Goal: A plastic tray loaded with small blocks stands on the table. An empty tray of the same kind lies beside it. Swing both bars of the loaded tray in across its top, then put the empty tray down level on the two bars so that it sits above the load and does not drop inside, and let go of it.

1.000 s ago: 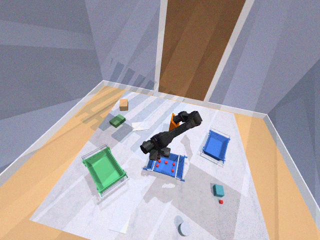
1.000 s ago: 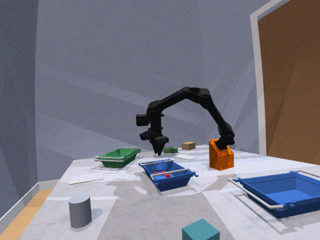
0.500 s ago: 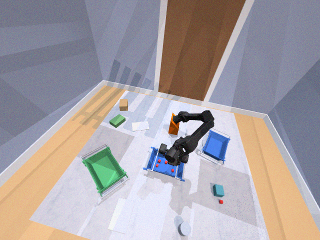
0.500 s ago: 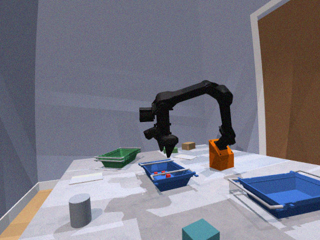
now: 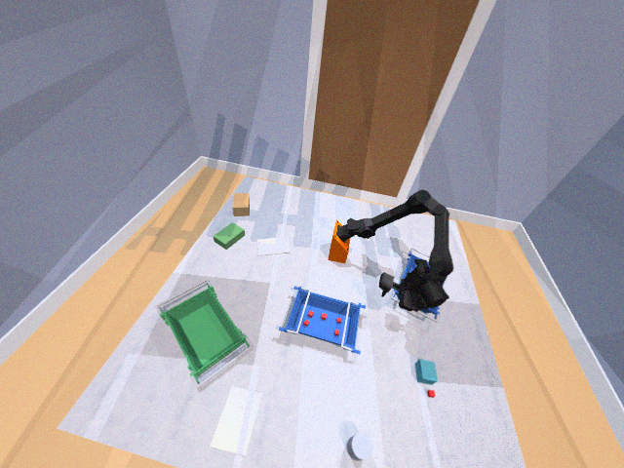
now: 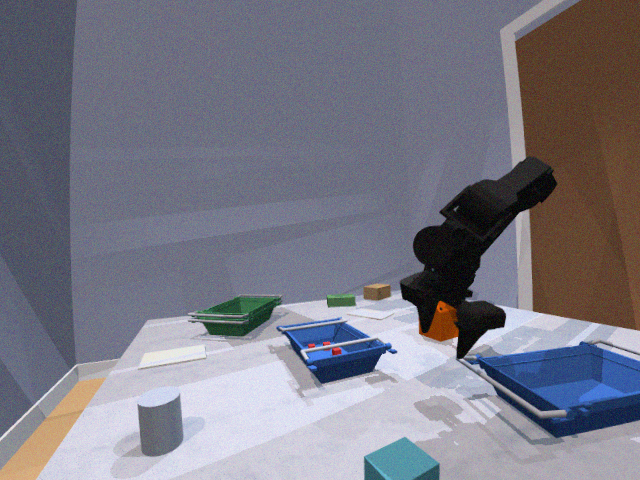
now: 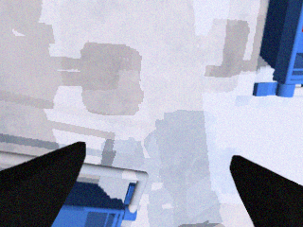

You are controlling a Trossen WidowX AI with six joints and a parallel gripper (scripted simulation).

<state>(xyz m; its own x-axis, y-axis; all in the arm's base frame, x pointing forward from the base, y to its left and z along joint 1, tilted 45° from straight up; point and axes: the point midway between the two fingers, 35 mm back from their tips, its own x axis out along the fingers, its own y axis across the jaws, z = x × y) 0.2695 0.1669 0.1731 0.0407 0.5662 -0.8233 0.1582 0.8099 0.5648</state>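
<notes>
And here's the loaded blue tray (image 5: 322,328) (image 6: 343,370) (image 7: 285,47), mid-table, five red blocks (image 5: 323,316) (image 6: 336,351) inside, left bar (image 5: 303,313) (image 6: 312,324) and right bar (image 5: 346,325) (image 6: 343,345) both across its top! Over on the right, the black arm (image 5: 441,236) (image 6: 496,206) reaches out from its orange base (image 5: 338,253) (image 6: 439,330), its open gripper (image 5: 395,300) (image 6: 442,343) (image 7: 159,155) above the second blue tray (image 5: 412,261) (image 6: 568,387) (image 7: 90,218), partly hiding it. Wide left, a green tray (image 5: 204,330) (image 6: 227,326) sits askew. Far left: a green block (image 5: 229,235) (image 6: 340,300), a tan block (image 5: 241,205) (image 6: 376,291) beyond it, a white sheet (image 5: 273,247) (image 6: 370,313) to their right. Near side now: a cream sheet (image 5: 236,420) (image 6: 173,356), a grey cylinder (image 5: 361,447) (image 6: 160,421), and, farther right, a teal block (image 5: 426,370) (image 6: 402,461) with a loose red block (image 5: 431,393) just beside it.
</notes>
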